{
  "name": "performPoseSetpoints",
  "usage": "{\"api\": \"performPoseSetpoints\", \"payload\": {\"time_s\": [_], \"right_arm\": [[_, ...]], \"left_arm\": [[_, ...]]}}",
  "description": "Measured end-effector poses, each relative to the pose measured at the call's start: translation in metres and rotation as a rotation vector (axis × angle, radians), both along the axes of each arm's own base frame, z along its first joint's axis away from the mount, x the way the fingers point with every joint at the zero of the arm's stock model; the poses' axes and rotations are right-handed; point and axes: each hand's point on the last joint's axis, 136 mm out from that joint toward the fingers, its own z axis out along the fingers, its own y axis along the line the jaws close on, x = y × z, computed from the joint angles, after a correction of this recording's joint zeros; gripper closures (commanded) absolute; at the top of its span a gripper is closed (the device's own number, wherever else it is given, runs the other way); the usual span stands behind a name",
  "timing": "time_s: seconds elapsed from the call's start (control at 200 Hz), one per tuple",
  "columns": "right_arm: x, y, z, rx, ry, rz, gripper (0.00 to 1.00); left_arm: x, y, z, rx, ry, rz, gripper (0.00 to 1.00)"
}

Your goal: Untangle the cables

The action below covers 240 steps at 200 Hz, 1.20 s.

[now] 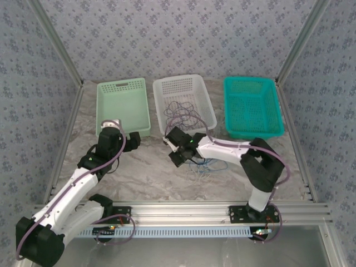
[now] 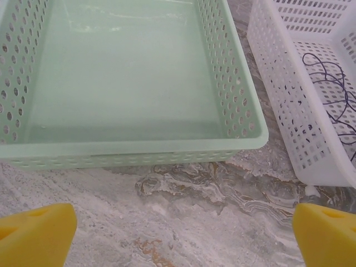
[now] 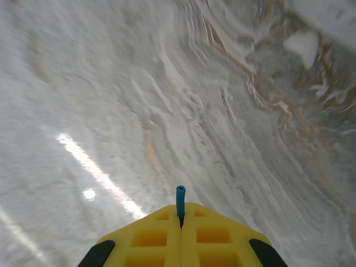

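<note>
My right gripper [image 3: 181,211] is shut on the end of a blue cable [image 3: 180,196], which sticks out a little between the yellow fingers above the marbled table. From above, that gripper [image 1: 177,149] sits just in front of the white basket, and thin blue cable [image 1: 203,166] lies in loose curls on the table beneath the arm. Dark cables [image 1: 186,117] lie tangled inside the white basket [image 1: 167,89]; some show through its wall [image 2: 334,83]. My left gripper [image 2: 183,236] stands wide open with nothing between its yellow fingers [image 2: 36,233], just short of the green basket.
A pale green basket [image 2: 133,147] stands directly ahead of the left gripper, with the white basket [image 2: 289,111] to its right. A teal basket [image 1: 251,105] stands at the back right. Patterned walls and metal rails enclose the table.
</note>
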Motion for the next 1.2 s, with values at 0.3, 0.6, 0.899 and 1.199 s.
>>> {"api": "performPoseSetpoints", "payload": {"time_s": [0.3, 0.6, 0.899, 1.199], "right_arm": [[0.015, 0.009, 0.125, 0.334, -0.063, -0.007, 1.0], [0.03, -0.013, 0.196, 0.593, -0.041, -0.08, 1.0], [0.03, -0.001, 0.232, 0.79, 0.032, -0.095, 1.0], [0.04, -0.016, 0.242, 0.927, 0.103, -0.214, 1.0]], "left_arm": [[-0.004, -0.037, -0.002, -0.1, -0.039, -0.198, 0.01], [-0.033, -0.111, 0.037, -0.279, -0.238, -0.593, 0.01], [-0.055, -0.201, 0.04, -0.268, -0.272, -0.882, 0.01], [-0.054, -0.243, 0.039, -0.24, -0.343, -0.94, 0.01]]}}
